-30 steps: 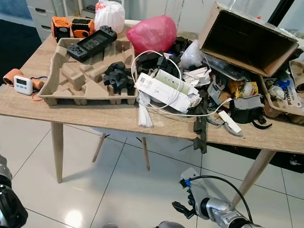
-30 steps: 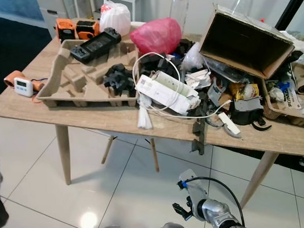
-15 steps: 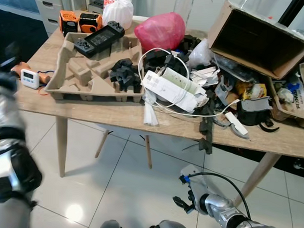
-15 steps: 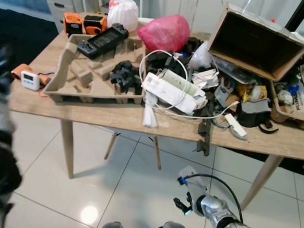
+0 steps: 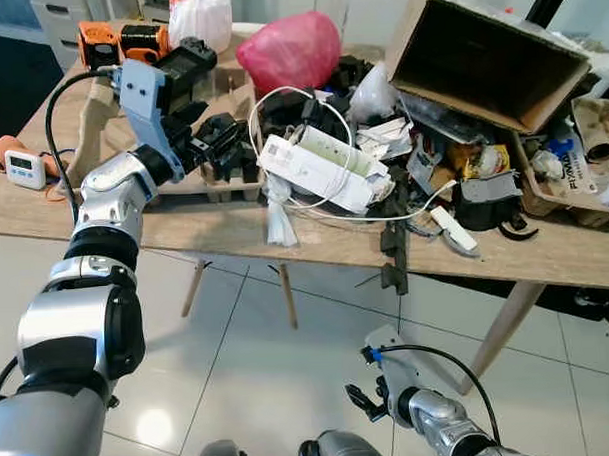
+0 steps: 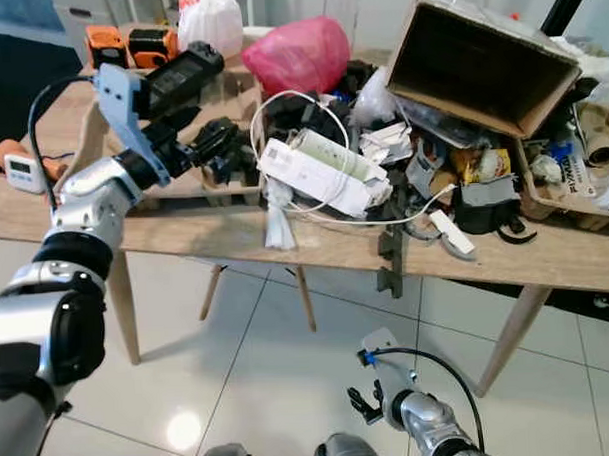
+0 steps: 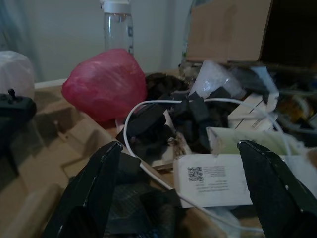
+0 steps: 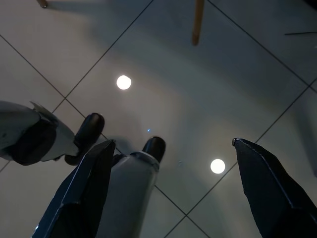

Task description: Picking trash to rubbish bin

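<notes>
Two spread fingers, left gripper [image 5: 213,141] over black foam (table) [image 5: 227,149]

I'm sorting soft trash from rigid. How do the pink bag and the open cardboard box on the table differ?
The pink bag is rounded, bulging and closed; the cardboard box is angular, tipped on its side with its opening facing the camera. The bag is bright pink, the box brown and larger. Both sit at the table's far side.

A wooden table [image 5: 225,241] on a tiled floor [image 5: 260,380] is covered with a moulded pulp tray [image 6: 86,136], a small white timer [image 5: 24,169], a white box [image 5: 308,173] wrapped in cable, a pink bag [image 5: 288,50] and an open cardboard box [image 5: 484,57].
</notes>
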You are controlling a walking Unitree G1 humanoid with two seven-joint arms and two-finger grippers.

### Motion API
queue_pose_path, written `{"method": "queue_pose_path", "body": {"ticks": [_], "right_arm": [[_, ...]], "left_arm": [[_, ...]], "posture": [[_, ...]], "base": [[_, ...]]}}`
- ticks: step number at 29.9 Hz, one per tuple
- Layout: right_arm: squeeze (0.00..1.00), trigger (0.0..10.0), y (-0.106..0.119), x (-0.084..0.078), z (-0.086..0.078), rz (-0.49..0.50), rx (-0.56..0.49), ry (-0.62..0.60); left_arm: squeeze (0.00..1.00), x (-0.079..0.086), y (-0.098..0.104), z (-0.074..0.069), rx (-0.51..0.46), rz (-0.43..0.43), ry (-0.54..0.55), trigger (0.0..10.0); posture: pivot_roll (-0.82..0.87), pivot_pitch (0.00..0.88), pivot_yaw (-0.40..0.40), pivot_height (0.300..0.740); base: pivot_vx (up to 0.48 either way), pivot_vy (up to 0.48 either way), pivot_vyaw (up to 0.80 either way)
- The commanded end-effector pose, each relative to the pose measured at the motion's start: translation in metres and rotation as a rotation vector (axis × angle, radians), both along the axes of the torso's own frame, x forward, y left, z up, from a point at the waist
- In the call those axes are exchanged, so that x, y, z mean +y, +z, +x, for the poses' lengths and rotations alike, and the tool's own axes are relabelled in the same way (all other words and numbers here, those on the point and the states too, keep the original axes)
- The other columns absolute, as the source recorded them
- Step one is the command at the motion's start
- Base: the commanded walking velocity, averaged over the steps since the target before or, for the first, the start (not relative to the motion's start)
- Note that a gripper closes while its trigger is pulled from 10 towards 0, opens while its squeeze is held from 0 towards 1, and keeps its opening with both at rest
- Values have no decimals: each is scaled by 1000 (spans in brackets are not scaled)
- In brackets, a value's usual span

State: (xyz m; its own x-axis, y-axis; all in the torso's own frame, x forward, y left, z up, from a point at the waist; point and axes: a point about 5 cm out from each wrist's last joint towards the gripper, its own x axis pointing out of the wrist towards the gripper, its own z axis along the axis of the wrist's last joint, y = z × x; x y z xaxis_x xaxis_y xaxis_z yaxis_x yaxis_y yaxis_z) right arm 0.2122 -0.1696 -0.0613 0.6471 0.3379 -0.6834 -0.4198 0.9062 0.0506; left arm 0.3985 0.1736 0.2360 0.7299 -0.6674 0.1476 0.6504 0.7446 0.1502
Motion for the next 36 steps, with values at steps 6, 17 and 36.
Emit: {"method": "queue_pose_path", "body": {"ticks": [6, 17, 36], "right_arm": [[0, 10000, -6, 1, -12, 9, 4, -15], [0, 10000, -7, 3, -17, 25, -13, -21], [0, 10000, -8, -1, -25, 29, -33, -28]], "left_arm": [[0, -7, 3, 5, -62, 201, 94, 10000], [0, -20, 2, 9, -128, 349, 181, 10000], [0, -26, -13, 12, -17, 276, 229, 0]], "posture": [[125, 175, -43, 740], [74, 221, -39, 740], [16, 253, -48, 740]], "base": [[0, 0, 0], [0, 0, 0], [0, 0, 0]]}}
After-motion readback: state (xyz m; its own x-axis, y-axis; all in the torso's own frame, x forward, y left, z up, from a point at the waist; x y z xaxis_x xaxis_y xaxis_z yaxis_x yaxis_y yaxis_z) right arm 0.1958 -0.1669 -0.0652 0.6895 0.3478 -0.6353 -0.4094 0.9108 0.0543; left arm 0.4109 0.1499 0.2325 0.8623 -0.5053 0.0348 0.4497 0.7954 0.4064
